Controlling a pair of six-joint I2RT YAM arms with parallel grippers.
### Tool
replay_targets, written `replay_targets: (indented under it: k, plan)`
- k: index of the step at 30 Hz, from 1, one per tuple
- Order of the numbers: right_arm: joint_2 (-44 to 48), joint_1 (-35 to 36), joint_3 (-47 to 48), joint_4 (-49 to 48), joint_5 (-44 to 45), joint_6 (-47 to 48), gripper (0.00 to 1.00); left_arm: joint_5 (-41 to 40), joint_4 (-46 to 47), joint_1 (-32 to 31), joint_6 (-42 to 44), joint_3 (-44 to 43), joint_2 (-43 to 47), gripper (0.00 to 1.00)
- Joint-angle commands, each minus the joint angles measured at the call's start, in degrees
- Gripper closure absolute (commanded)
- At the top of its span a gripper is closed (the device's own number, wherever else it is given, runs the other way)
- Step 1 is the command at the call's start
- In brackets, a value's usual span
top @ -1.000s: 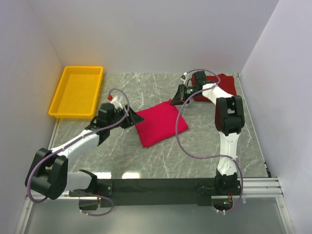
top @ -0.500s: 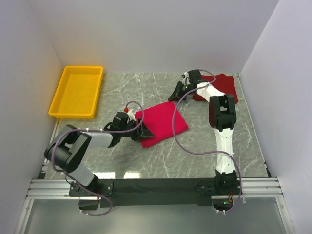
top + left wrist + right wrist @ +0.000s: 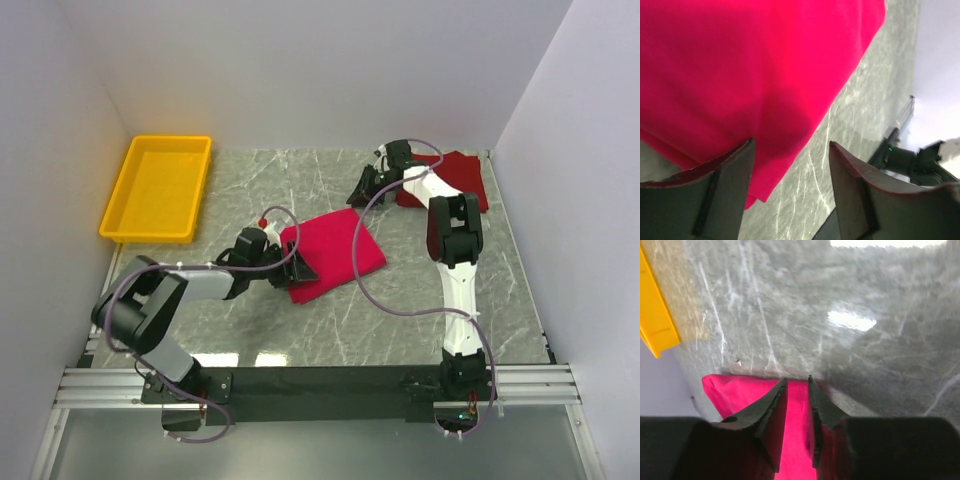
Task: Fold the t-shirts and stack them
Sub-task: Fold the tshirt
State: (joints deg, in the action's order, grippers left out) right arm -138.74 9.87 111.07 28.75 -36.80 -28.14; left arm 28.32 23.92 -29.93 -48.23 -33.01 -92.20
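Two shirts on the marble table right now. The bright pink t-shirt sits folded about mid-table, and the maroon t-shirt is folded flat at the far right corner, well apart from it. The left gripper is down low at the pink one's left edge, its fingers spread wide with the cloth's edge between them, not clamped. The right gripper is at the pink shirt's far corner, jaws only a narrow gap apart with the cloth between them. A yellow tray sits at the far left.
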Motion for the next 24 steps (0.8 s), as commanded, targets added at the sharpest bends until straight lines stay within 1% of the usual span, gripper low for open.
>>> replay_targets:
  k: [1,2,3,4,5,6,7,8,9,10,11,12,13,15,18,19,21,24]
  plan:
    - [6.54,-0.20,3.02,0.87,0.23,6.16,0.67,-7.38,-8.44,-0.04,6.64,-5.72,7.54,0.33]
    - [9.25,-0.11,2.75,1.30,0.49,8.95,0.60,-10.53,-10.19,0.05,7.00,-6.70,8.78,0.32]
    - [10.49,-0.20,2.06,2.35,0.50,10.72,0.55,-12.48,-11.60,0.05,7.18,-7.67,9.93,0.31]
    - [12.85,-0.20,1.53,3.23,0.24,14.83,0.52,-13.89,-14.23,0.40,7.27,-9.24,11.77,0.30]
    - [14.01,-0.29,0.91,5.24,-0.38,17.57,0.48,-16.42,-15.21,0.58,7.18,-9.70,12.57,0.30]
    - [15.33,-0.29,-1.27,6.22,-1.51,20.29,0.46,-17.58,-15.83,0.84,6.92,-9.96,13.36,0.30]
    - [17.95,-0.29,-2.68,7.27,-2.05,25.71,0.43,-18.55,-16.88,1.36,5.79,-9.96,14.84,0.30]
    - [19.19,-0.29,-4.18,8.33,-2.40,28.03,0.40,-20.21,-17.15,1.72,5.08,-9.53,15.56,0.29]
    - [20.42,-0.20,-5.84,10.43,-2.66,31.62,0.39,-20.84,-17.59,2.16,4.20,-9.09,16.35,0.29]
    - [23.05,-0.29,-9.69,11.14,-2.75,35.92,0.39,-21.28,-18.29,2.59,2.28,-7.95,17.75,0.29]
    - [24.46,-0.38,-11.82,11.85,-2.32,37.53,0.37,-21.63,-18.56,3.21,1.39,-7.07,18.54,0.29]
    - [25.78,-0.38,-16.01,11.94,-1.88,38.85,0.36,-22.07,-19.00,3.39,0.51,-6.37,19.42,0.29]
    - [28.49,-0.55,-18.23,11.85,-0.57,41.21,0.36,-22.51,-19.52,3.39,-1.41,-4.79,21.17,0.29]
    - [31.15,-0.90,-24.72,10.71,0.32,42.90,0.36,-22.78,-20.23,3.48,-3.53,-2.77,23.20,0.29]
    - [34.93,-1.34,-31.41,9.66,1.11,45.01,0.36,-21.73,-17.34,3.48,-10.19,4.51,28.38,0.30]
    - [36.07,-1.60,-32.65,9.48,1.03,45.45,0.35,-21.81,-16.90,3.48,-11.44,6.02,30.83,0.30]
    - [36.69,-2.13,-35.46,8.61,0.41,45.28,0.35,-21.72,-14.54,3.48,-14.25,10.14,32.87,0.30]
    - [36.52,-2.75,-37.40,8.17,-0.64,44.40,0.33,-22.07,-10.93,3.48,-15.49,13.23,35.86,0.30]
